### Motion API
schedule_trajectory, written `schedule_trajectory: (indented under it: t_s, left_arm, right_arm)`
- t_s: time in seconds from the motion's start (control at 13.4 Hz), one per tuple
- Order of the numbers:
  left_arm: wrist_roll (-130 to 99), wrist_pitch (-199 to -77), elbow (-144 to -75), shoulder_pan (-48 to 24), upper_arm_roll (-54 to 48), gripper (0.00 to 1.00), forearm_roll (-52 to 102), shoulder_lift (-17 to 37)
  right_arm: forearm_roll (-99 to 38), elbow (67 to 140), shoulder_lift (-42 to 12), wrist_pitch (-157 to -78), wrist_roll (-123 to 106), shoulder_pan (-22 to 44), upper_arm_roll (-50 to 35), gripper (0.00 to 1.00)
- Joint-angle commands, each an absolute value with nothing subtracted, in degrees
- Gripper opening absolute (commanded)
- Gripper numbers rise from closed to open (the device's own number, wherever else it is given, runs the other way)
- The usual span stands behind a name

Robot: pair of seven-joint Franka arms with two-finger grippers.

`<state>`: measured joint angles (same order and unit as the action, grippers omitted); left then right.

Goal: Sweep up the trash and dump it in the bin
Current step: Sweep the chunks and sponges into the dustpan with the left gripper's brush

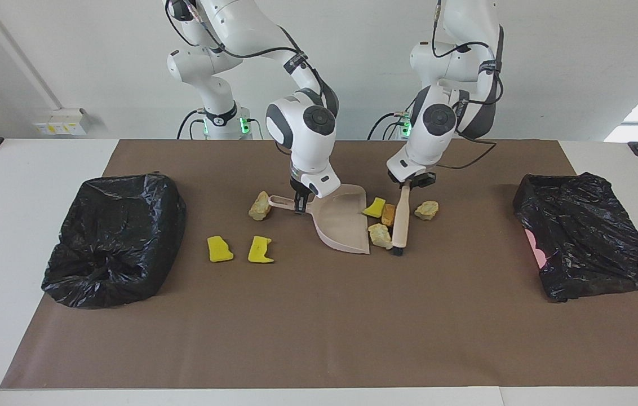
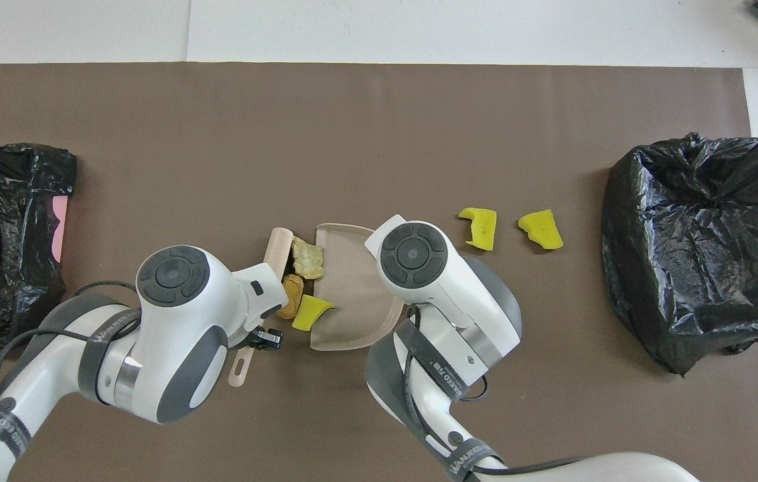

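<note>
Facing view: I see both arms low over the middle of the brown mat [image 1: 319, 327] on the white bench [image 1: 26, 186].
Right claw [image 1: 300, 204]: pinching the handle of the pale pink dustpan [image 1: 341, 225], fingers pressed against it.
Dustpan: flat on the mat, its open mouth turned toward the left arm's end of the bench.
Left claw [image 1: 409, 184]: clamped on the upper end of the brush [image 1: 401, 223], whose dark bristles touch the mat just beside the pan's mouth.
Trash at the pan mouth: one yellow scrap [image 1: 375, 207], an orange lump [image 1: 388, 214] and a beige lump [image 1: 379, 234], all between pan and brush.
Trash elsewhere: a beige lump [image 1: 426, 210] just beside the brush, toward the left arm's end; another lump [image 1: 260, 205] by the dustpan handle; two yellow scraps [image 1: 220, 248] [image 1: 260, 250] toward the right arm's end.
Bins: I count two, each lined with a black bag, one at the right arm's end [image 1: 116, 245] and one at the left arm's end [image 1: 586, 234].
Overhead view: the right arm covers only one edge of the pan [image 2: 352, 294]; I can see the left claw's fingers there, but not the right claw's.
</note>
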<state>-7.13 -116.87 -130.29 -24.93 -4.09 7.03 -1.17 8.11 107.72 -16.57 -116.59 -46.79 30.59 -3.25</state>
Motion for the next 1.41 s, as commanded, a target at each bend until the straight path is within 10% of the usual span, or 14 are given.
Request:
schedule_trajectory:
  t_s: [0.0,0.67,0.97,1.34]
  left_arm:
    - [-8.08,-117.86,-131.57,-29.34,-3.08,0.0,11.33,-2.99]
    - [-20.97,-96.09,-126.03,-12.07,-1.67,0.0,8.28,-13.61]
    - [-24.08,-95.71,-135.93,-5.01,-1.76,0.0,8.17,-20.63]
    - [-26.0,-107.54,-146.32,-13.34,-2.46,0.0,8.17,-19.34]
  right_arm:
    - [9.58,108.28,-16.79,-118.21,-45.26,30.41,-3.43,0.0]
    - [9.49,108.46,-16.88,-118.21,-45.26,30.24,-3.43,0.0]
    - [9.58,108.89,-16.79,-118.21,-45.26,30.15,-3.43,0.0]
    - [9.58,109.07,-16.79,-118.56,-45.26,29.97,-3.43,0.0]
